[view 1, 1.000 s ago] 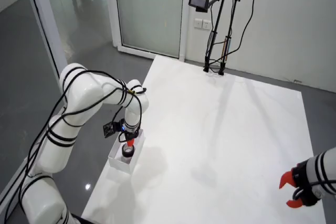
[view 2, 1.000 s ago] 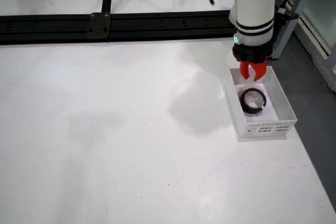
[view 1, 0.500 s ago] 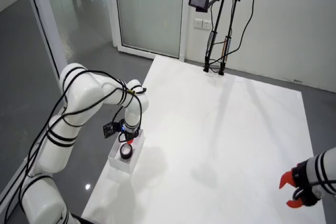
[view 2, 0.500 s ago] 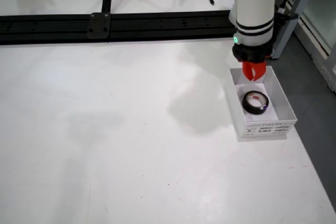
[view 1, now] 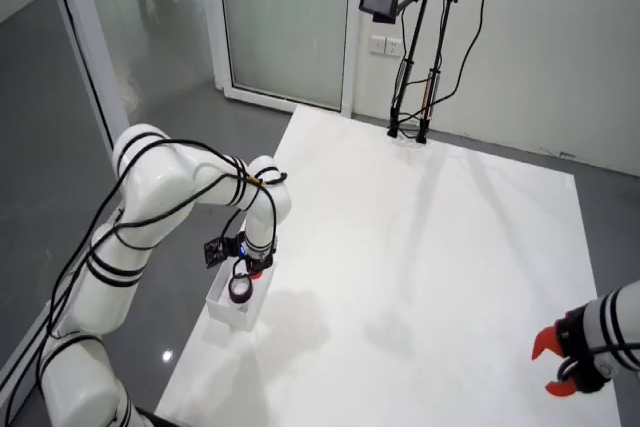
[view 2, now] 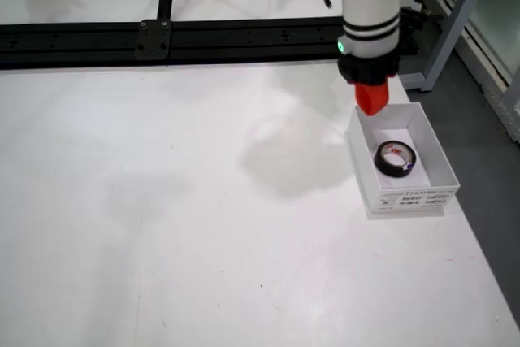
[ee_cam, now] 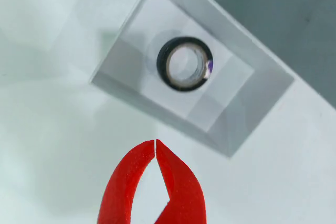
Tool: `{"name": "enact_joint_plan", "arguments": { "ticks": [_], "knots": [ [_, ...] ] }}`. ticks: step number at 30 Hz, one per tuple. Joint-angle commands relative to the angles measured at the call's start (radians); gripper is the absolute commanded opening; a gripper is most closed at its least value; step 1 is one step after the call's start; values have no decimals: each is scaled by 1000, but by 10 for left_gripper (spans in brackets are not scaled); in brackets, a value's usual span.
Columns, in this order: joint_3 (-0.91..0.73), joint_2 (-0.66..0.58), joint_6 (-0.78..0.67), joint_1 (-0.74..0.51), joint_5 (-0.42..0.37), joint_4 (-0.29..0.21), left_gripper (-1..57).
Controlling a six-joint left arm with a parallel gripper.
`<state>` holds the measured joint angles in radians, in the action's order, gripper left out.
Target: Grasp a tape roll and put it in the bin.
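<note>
A black tape roll (ee_cam: 185,64) (view 2: 395,158) (view 1: 240,289) lies flat on the floor of the white open bin (ee_cam: 247,111) (view 2: 435,156) (view 1: 222,309). My gripper (ee_cam: 155,143) (view 2: 372,103) (view 1: 256,269), with red fingers, is shut and holds nothing. In the view that rides on the gripper the fingertips meet over the white table, just outside the bin's near wall. From the front view the gripper hangs above the bin's far left corner, raised clear of the roll.
The bin sits at the white table's edge (view 1: 190,347), with grey floor beyond. A black rail (view 2: 162,38) runs along the table's far side in the front view. A second arm's red gripper (view 1: 555,362) rests at the high view's lower right. A camera stand (view 1: 410,127) stands at the far end.
The gripper let go of the tape roll, which dropped flat into the bin. It then shut, rose and shifted left in the front view, away from the bin's middle.
</note>
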<state>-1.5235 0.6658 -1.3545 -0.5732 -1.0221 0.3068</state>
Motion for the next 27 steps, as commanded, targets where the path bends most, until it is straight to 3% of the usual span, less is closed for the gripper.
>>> {"name": "enact_joint_plan", "arguments": {
  "ticks": [1, 8, 27],
  "knots": [
    [3, -241, -3, -217, -159, 29, -6],
    [3, -341, -3, -307, -202, 28, -6],
    [5, -545, -3, -596, -204, 6, -6]
  ]
}}
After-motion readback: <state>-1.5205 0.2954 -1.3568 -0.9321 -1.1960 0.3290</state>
